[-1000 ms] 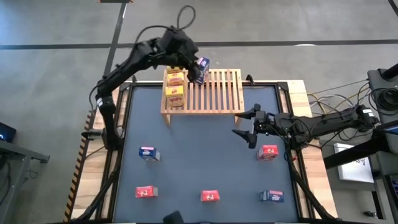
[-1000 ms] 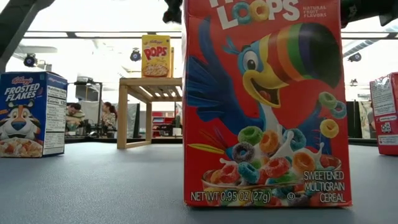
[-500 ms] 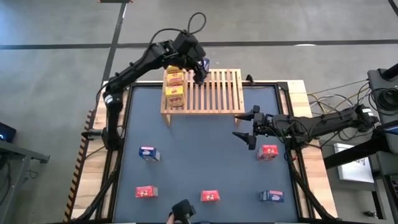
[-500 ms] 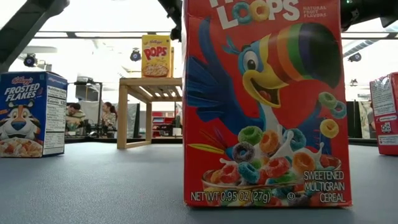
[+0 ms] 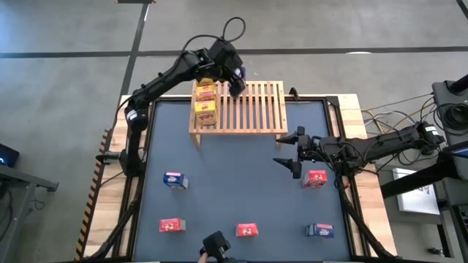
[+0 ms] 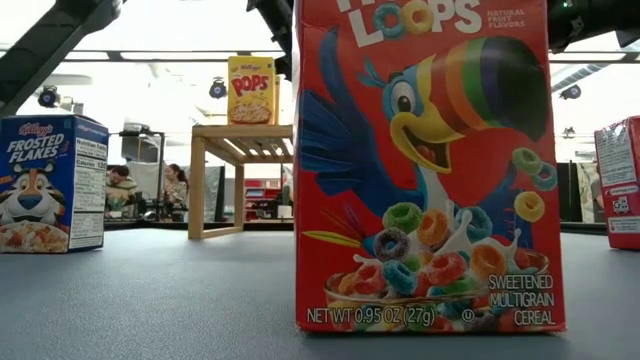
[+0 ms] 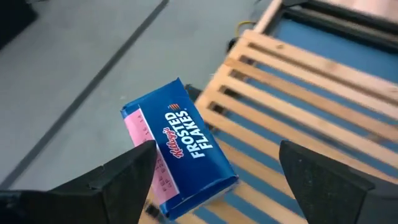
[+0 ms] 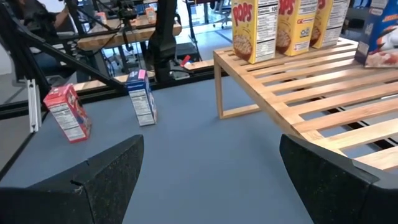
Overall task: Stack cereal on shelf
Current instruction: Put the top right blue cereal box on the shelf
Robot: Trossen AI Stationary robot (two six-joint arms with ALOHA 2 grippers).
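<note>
My table point(image 5: 241, 183) stood on a grey concrete floor point(image 5: 66, 88) marked with dark lines. Beyond it, people point(image 6: 120, 188) sat at desks under bright ceiling light.

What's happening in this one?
The left hand hangs open over the back edge of the wooden rack, above a blue Frosted Flakes box standing on the slats. Three yellow Pops boxes already stand there. The right hand waits open over the table; five boxes remain on it.

Counted: three yellow Pops boxes point(image 8: 255, 28), three blue Frosted Flakes boxes point(image 7: 180, 149), three red Froot Loops boxes point(image 6: 425, 160). Nine cereal boxes in total. One slatted wooden rack point(image 5: 256, 109).
</note>
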